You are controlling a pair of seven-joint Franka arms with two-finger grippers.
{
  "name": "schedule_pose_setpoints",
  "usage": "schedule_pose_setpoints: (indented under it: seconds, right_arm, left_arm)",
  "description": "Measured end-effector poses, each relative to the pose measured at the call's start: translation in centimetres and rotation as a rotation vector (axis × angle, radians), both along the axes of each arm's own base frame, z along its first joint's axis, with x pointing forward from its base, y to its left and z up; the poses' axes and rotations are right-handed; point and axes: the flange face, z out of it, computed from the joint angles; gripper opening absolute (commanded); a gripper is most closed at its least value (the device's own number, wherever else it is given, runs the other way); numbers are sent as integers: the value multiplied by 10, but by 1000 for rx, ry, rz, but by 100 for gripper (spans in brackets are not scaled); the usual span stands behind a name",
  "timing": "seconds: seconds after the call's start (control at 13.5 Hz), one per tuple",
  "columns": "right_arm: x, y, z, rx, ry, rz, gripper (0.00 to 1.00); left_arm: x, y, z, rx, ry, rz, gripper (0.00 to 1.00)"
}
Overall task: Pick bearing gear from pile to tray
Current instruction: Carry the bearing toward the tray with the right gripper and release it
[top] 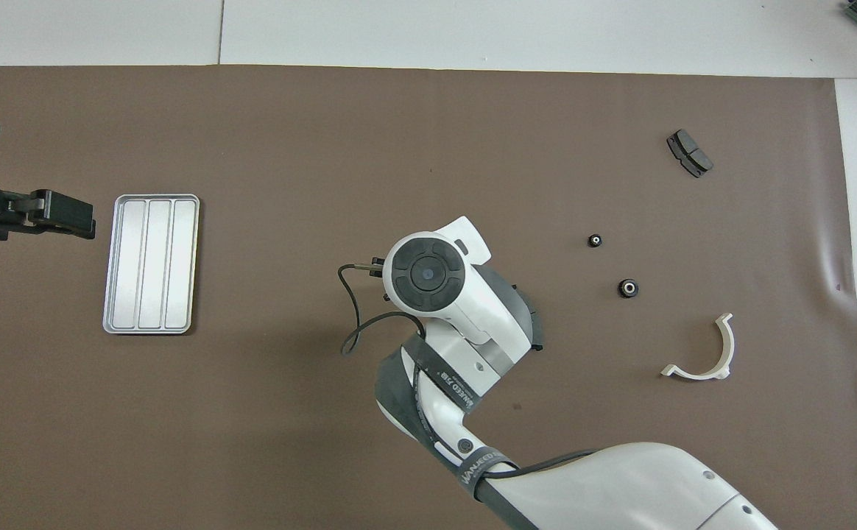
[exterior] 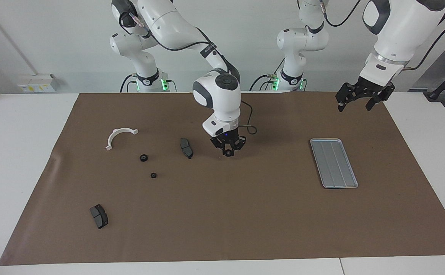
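The bench (exterior: 23, 160) fills both views, white at its edges and covered by a brown mat (exterior: 245, 221). The silver tray (exterior: 333, 163) lies at centre right of the facing view, nothing in it. The right pincer (exterior: 228, 151) hangs low over the mat at the middle of the frame, its fingertips clamped on a small black bearing gear (exterior: 228, 153); in the overhead view the arm's wrist hides it. The left pincer (exterior: 354, 102) waits high at the upper right of the facing view, near the mat's edge, fingers spread apart. The pile sits in the left half of the facing view: a white half-ring (exterior: 118, 137), a dark brake pad (exterior: 186, 148), a second brake pad (exterior: 99, 216) at lower left, and two black rings (exterior: 143, 157) (exterior: 153, 175) between them.
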Motion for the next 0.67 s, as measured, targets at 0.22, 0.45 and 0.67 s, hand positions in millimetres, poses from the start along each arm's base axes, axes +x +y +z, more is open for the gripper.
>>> schedule_pose_setpoints:
  seconds: [0.22,0.45,0.67]
  right_arm:
    - [2,13,-17,3,-5,6,1]
    - [2,13,-22,5,-4,5,63]
    - [1,13,-28,3,0,5,100]
  left_arm:
    - [-1,-4,0,0,-1,-8,100]
    - [-1,-7,0,0,-1,-13,100]
    - [0,-9,-4,-1,-11,-9,100]
